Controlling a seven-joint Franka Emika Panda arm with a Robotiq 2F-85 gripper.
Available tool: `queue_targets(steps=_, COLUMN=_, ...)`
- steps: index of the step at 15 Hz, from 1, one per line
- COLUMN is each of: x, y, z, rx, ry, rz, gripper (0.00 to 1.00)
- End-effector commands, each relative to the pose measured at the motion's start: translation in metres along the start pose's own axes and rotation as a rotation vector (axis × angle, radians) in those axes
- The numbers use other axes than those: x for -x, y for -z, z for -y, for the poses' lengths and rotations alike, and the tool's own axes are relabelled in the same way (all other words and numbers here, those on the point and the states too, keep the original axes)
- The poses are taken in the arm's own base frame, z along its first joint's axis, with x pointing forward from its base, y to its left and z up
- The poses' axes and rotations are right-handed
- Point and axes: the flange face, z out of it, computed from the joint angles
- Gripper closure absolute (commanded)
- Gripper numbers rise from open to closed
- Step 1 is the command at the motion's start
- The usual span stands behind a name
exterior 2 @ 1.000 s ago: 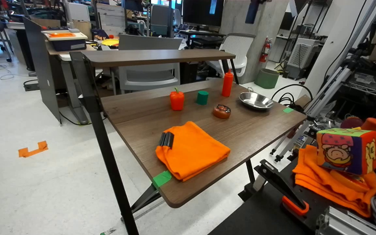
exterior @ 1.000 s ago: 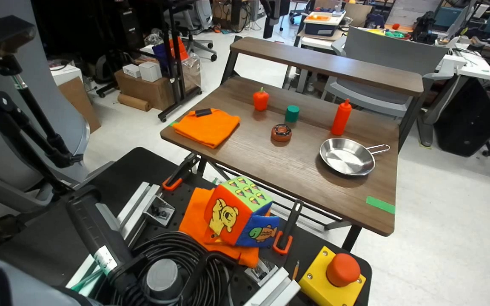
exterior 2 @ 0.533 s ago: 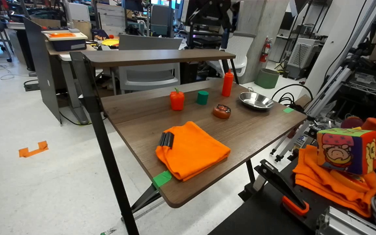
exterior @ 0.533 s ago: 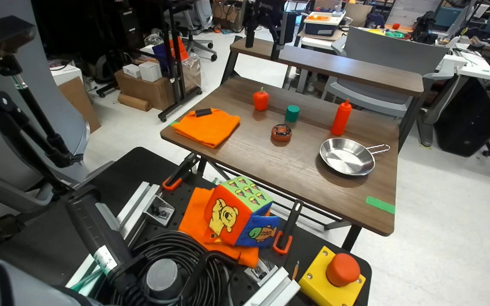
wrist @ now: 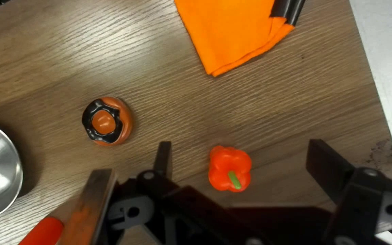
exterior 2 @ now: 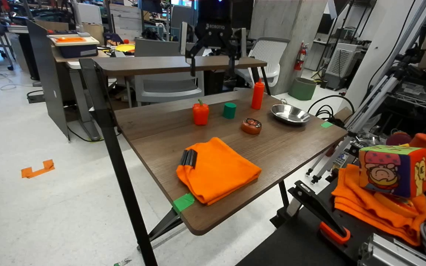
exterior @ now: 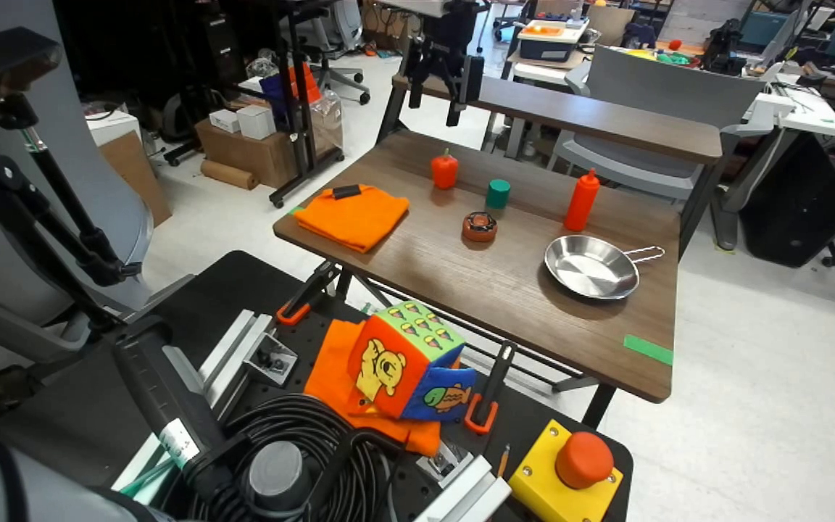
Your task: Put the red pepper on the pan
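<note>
Hanging above the table (exterior: 454, 268): a Robotiq gripper (exterior 2: 212, 69) spread wide

The gripper is showing its two fingers (exterior 2: 193, 67) far apart and is gripping nothing; a gap is separating their tips from everything on the table. In the wrist view the red bell pepper (wrist: 230, 166) is showing between the fingers, and in both exterior views the tips are hanging well above it.

The pepper is standing upright on the table with its green stem (wrist: 234, 180) on top, well apart from the wire-handled metal frying pan (exterior: 591, 268), which is resting flat toward the opposite end from the folded orange cloth (exterior: 356, 217). A dark object (exterior 2: 188, 158) is lying on one corner of that cloth. A green cylinder (exterior: 498, 194) is standing near the pepper, and a squat, black-topped, orange-brown round object (exterior: 480, 227) is sitting near the cylinder, farther from the raised shelf (exterior: 570, 112). A red squeeze bottle (exterior: 581, 203) is standing upright near the pan; in the wrist view only part of it is showing, at the lower left, while the pan is extending past the left edge. Green tape (exterior: 648, 349) is lying flat near the pan.

Beside the table, a picture-covered cube (exterior: 410, 362) is sitting on a second orange cloth (exterior: 334, 355), and a red mushroom button (exterior: 584, 458) is sitting atop a yellow box (exterior: 539, 467).
</note>
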Motion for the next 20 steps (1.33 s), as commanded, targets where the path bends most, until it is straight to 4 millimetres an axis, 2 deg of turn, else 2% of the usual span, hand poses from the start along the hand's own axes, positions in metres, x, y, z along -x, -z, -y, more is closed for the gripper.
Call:
queue_targets(steps=1, x=-0.021, y=-0.016, z=0.013, rx=0.034, ry=-0.02, rz=0.026, gripper=0.0)
queue_targets(steps=9, x=-0.058, y=-0.051, z=0.011, rx=0.067, ry=-0.078, rz=0.046, gripper=0.0)
queue_targets(steps=17, x=-0.074, y=-0.089, z=0.018, rx=0.117, ry=-0.09, rz=0.091, gripper=0.0)
queue_targets(steps=18, x=-0.075, y=-0.093, z=0.018, rx=0.132, ry=-0.086, rz=0.093, gripper=0.25)
queue_targets(steps=19, x=-0.077, y=-0.096, z=0.019, rx=0.142, ry=-0.086, rz=0.094, gripper=0.28)
queue_targets(steps=20, x=-0.078, y=-0.098, z=0.019, rx=0.149, ry=-0.086, rz=0.096, gripper=0.36)
